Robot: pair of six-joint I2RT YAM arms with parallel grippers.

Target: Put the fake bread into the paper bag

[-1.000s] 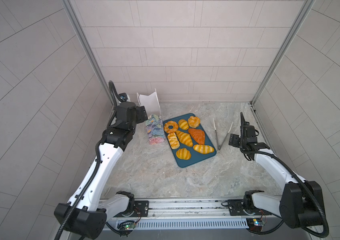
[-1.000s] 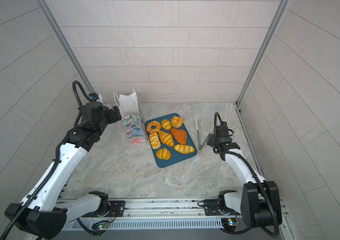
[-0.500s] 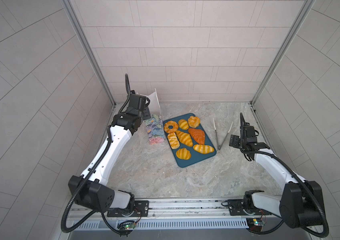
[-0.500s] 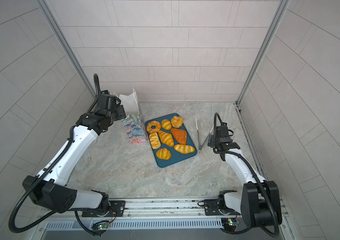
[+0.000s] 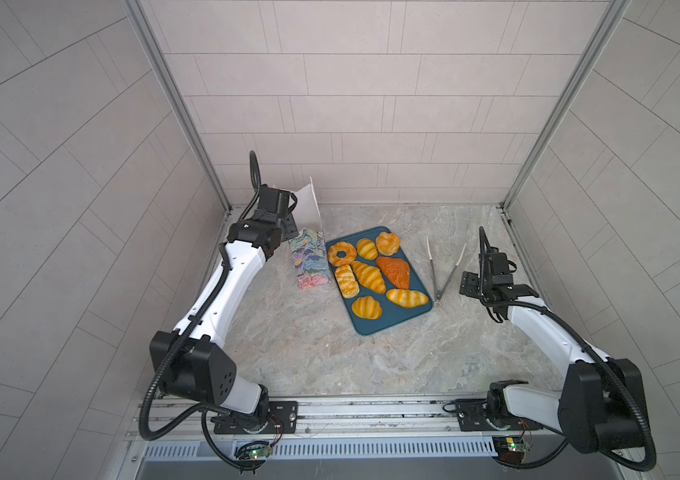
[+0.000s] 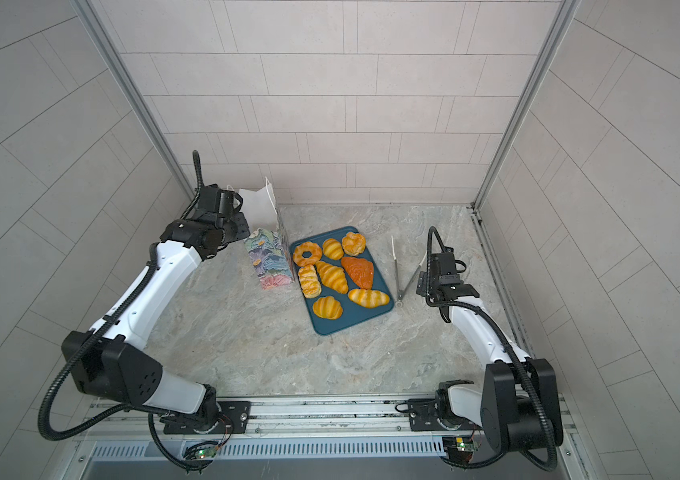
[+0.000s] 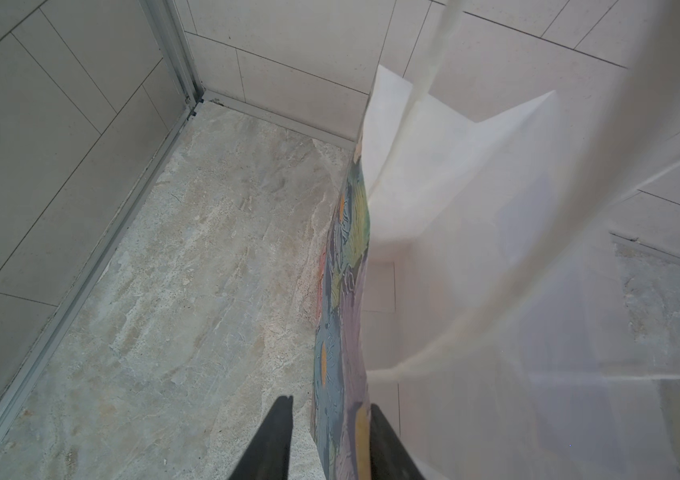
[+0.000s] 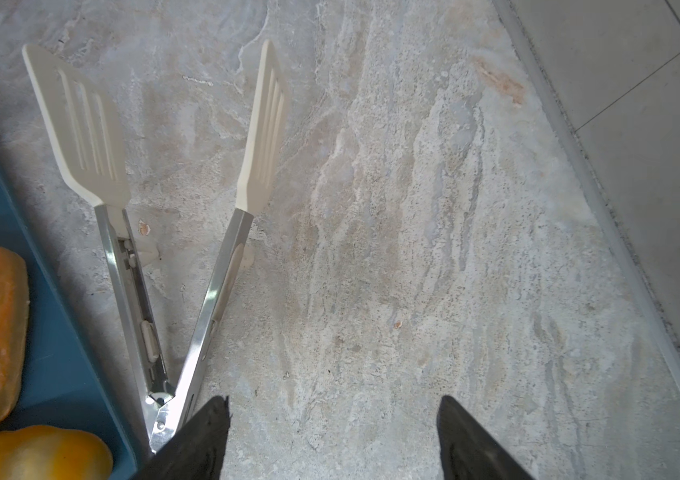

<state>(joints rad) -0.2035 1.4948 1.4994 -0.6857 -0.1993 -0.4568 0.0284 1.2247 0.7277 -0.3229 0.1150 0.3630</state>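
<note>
The fake bread [image 5: 369,276] is seen in both top views as eight glossy pieces, seven golden and one darker orange, all lying on a dark teal tray [image 5: 375,326] and outside the bag. The tray is set between the two hands, a little nearer to the right one and separated from the left one by the paper bag [image 5: 309,262].

The bag stands upright on the worktop [image 5: 309,353] just beside the tray's edge. Its mouth is open, with the white inside showing above the painted floral outside. The left hand [image 7: 330,403] is held at the bag's rim on the side away from the tray. In the left wrist view the gap between its fingers [image 7: 276,436] is narrow. One finger is placed outside the floral wall and one inside against the white lining, so the wall runs between them. Whether the paper is actually pinched cannot be told.

The right hand [image 8: 334,399] is spread wide, holds nothing and is poised low over bare worktop. White slotted tongs [image 8: 222,270] lie splayed between this hand and the tray. Their hinged end is just beside one finger and their blades point away from the hand.
</note>
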